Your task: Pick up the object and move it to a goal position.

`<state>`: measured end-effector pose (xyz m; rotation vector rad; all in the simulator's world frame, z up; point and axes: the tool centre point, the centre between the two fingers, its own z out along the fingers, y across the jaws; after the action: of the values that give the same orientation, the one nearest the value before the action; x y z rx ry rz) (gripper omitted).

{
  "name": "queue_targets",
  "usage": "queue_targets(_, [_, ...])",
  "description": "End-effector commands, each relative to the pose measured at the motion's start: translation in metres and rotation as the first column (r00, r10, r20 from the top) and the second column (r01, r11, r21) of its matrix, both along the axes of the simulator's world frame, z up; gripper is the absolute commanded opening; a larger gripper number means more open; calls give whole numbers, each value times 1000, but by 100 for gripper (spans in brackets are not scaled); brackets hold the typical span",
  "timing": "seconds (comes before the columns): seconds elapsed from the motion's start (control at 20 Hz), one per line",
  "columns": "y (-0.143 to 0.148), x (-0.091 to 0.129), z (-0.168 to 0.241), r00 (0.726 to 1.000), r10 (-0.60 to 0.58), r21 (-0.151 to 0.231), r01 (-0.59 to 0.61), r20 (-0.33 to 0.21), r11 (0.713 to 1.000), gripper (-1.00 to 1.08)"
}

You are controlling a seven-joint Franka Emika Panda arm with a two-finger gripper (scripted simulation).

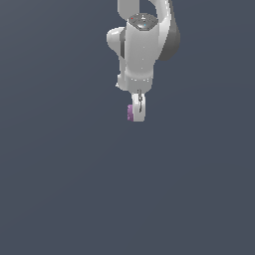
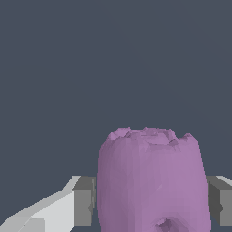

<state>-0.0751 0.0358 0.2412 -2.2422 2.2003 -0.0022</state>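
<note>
Both fingers (image 2: 84,201) of the pincer (image 1: 138,113) clamp the purple object (image 2: 154,181) seated squarely between them, so transit to the goal warrants steady grip pressure and smooth, unhurried motion.

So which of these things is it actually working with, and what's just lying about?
Part of the job:
- purple blob
- gripper, closed on the blob, a finger pressing each side

Just lying about:
- nothing else shows, only plain grey background

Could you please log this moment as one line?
hand: shut on blob | blob: between fingers | goal: not visible
</note>
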Motion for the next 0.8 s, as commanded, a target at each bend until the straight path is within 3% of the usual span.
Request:
queue_targets(0.0, [16, -8, 26, 1000, -1, -2, 1, 0, 1000, -100])
queue_targets(0.75, [96, -38, 148, 1000, 1, -1, -1, 0, 1000, -100])
